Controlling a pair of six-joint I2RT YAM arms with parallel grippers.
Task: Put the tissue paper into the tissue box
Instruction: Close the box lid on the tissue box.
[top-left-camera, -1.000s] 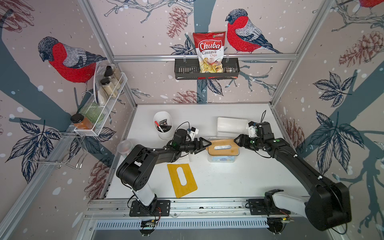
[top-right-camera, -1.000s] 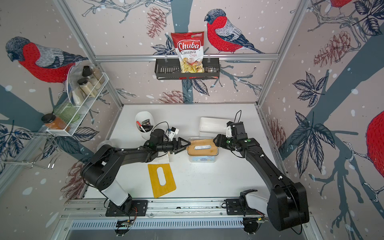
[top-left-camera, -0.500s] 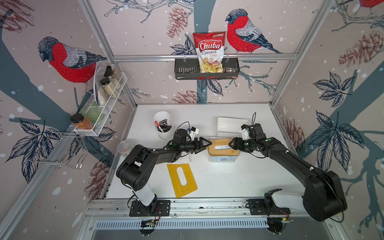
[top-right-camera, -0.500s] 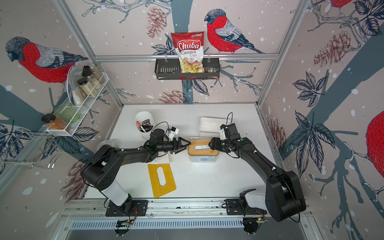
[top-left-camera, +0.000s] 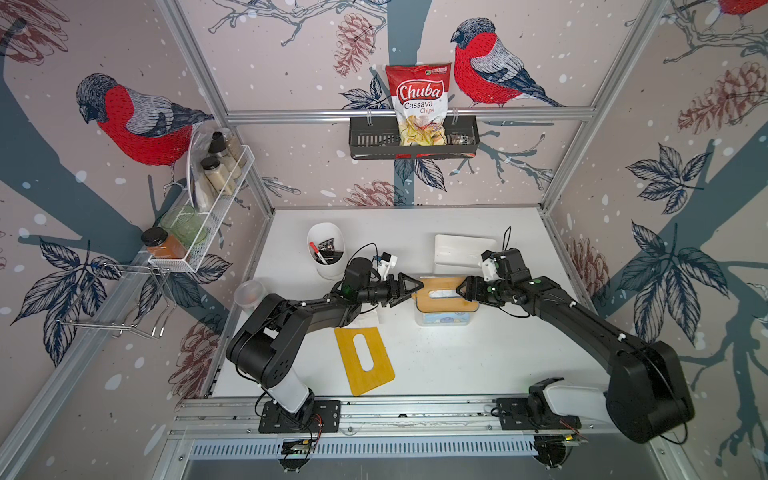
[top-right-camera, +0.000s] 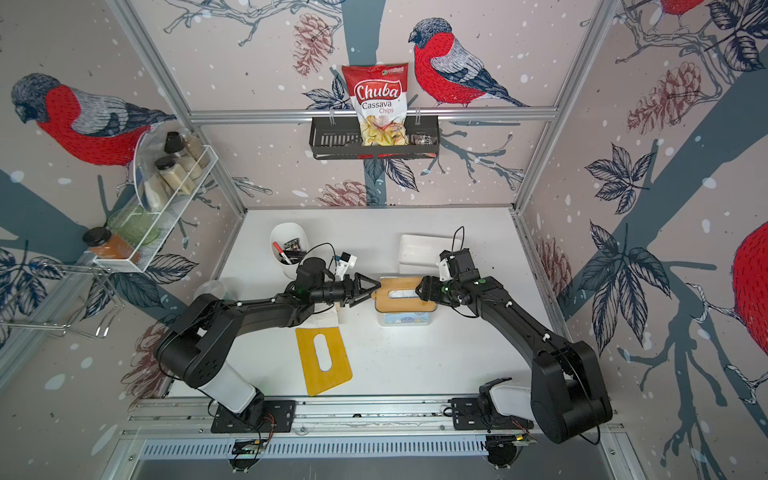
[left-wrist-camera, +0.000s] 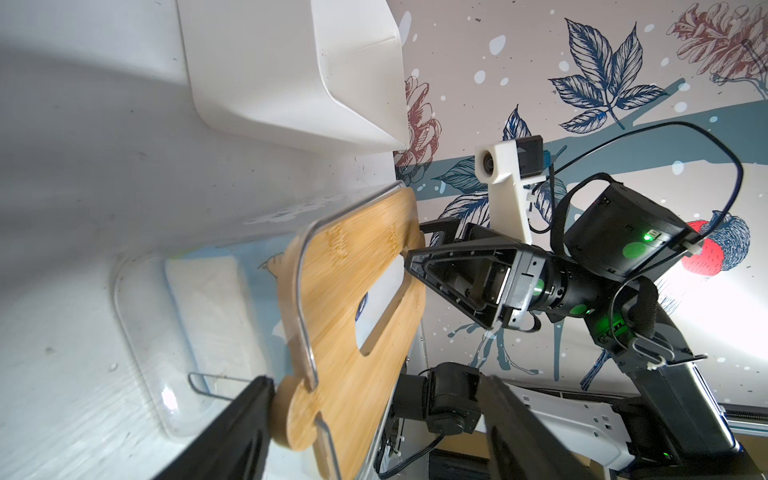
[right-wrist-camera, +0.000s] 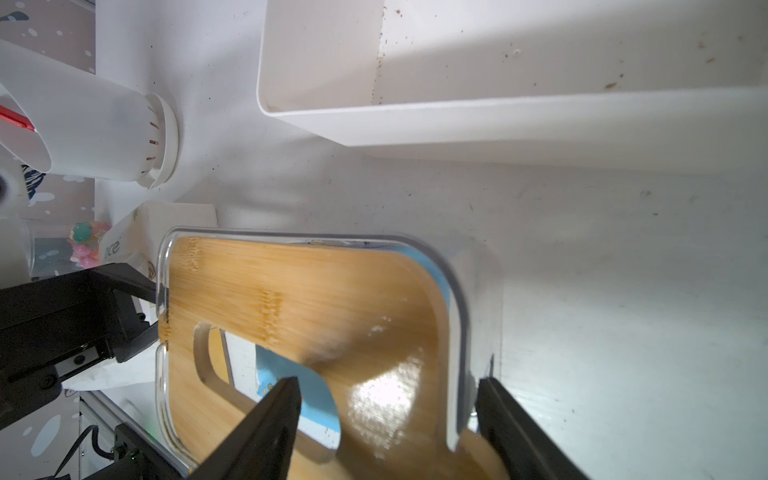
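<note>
With left gripper (top-left-camera: 417, 286) and right gripper (top-left-camera: 462, 286) spread round the bamboo lid (top-left-camera: 445, 300) ends, a lopsided squeeze could jam it crooked on the tissue box (top-left-camera: 443, 319).

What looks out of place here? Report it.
The bamboo lid sits square on the clear tissue box, inside its rim. A slotted yellow board lies loose on the table nearer the arm bases.

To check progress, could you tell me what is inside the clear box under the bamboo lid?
The clear box shows a white tissue stack through its wall and blue packaging through the slot of the bamboo lid. The lid hides the rest, so fill level is unclear.
</note>
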